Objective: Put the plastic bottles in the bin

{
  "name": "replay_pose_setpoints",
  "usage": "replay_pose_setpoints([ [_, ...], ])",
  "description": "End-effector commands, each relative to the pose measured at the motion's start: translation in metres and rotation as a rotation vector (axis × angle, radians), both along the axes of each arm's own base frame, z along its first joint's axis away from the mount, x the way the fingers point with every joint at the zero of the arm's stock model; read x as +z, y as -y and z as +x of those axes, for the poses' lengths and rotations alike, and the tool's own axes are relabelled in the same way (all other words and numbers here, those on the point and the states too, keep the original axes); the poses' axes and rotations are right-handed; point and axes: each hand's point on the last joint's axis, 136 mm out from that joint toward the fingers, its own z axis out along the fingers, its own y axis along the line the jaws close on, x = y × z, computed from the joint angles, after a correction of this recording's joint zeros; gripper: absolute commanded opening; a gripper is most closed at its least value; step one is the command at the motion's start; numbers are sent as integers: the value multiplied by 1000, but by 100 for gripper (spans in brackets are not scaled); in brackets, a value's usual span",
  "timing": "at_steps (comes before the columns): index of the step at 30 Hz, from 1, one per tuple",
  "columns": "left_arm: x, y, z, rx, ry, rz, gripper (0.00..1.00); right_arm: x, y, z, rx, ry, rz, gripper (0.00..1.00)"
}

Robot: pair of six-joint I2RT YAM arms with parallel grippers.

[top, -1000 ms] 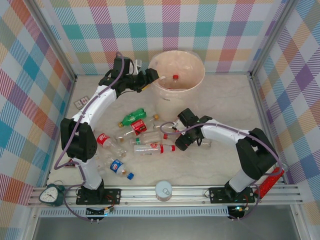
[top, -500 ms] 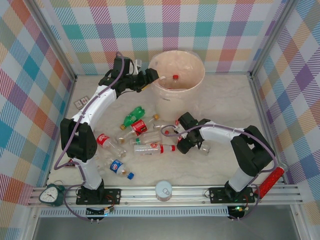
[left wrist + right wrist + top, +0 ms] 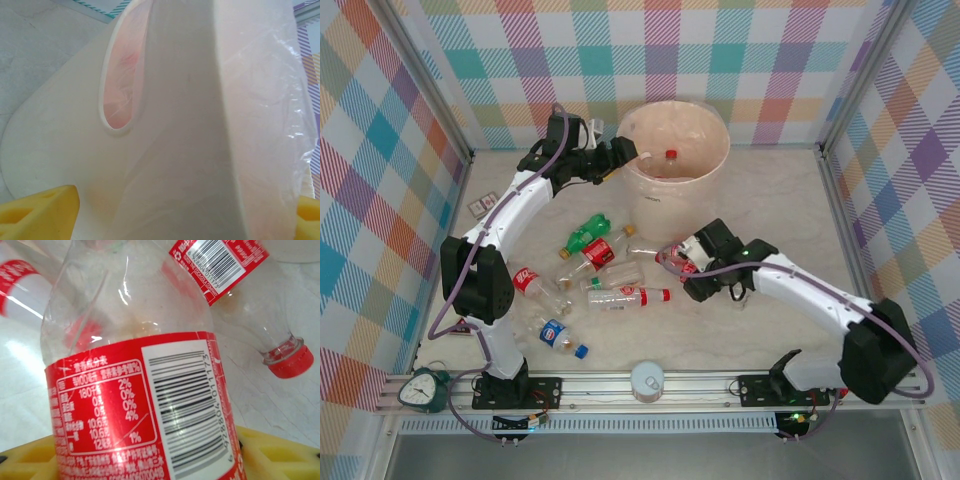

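The bin, a big cream bucket, stands at the back centre with a red-capped bottle inside. My left gripper is at its left rim; in the left wrist view the bin wall sits between the yellow fingers of the left gripper. Several plastic bottles lie mid-table: a green one, red-labelled ones and a blue-labelled one. My right gripper is closed round a clear red-labelled bottle, held between the yellow pads of the right gripper.
A white-lidded jar sits at the near edge and a green clock at the near left corner. Checked walls close the table on three sides. Behind the held bottle lies another red-capped bottle.
The right gripper has closed onto the red-labelled bottle and its arm has swung out to the right. The left arm has stayed at the bin's rim.
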Motion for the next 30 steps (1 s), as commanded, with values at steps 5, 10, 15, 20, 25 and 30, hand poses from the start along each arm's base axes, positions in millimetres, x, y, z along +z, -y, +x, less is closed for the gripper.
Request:
replay_pose_setpoints([
  [5,-40,-3,-9,-9,-99,81,83,84,-13,-27,48,82,253,60],
  [10,-42,-3,-9,-10,-103,83,83,146,-20,-40,121,191,411,59],
  [15,-45,-4,-11,-14,-108,90,83,188,-18,-30,135,308,409,54],
  [20,-45,-4,-14,-17,-109,86,84,230,-19,-7,107,411,396,53],
  [25,-49,-5,-18,-32,-105,106,84,267,-28,21,65,440,422,53],
  [30,-56,-7,-21,-40,-110,124,84,292,-28,67,-19,483,416,50],
])
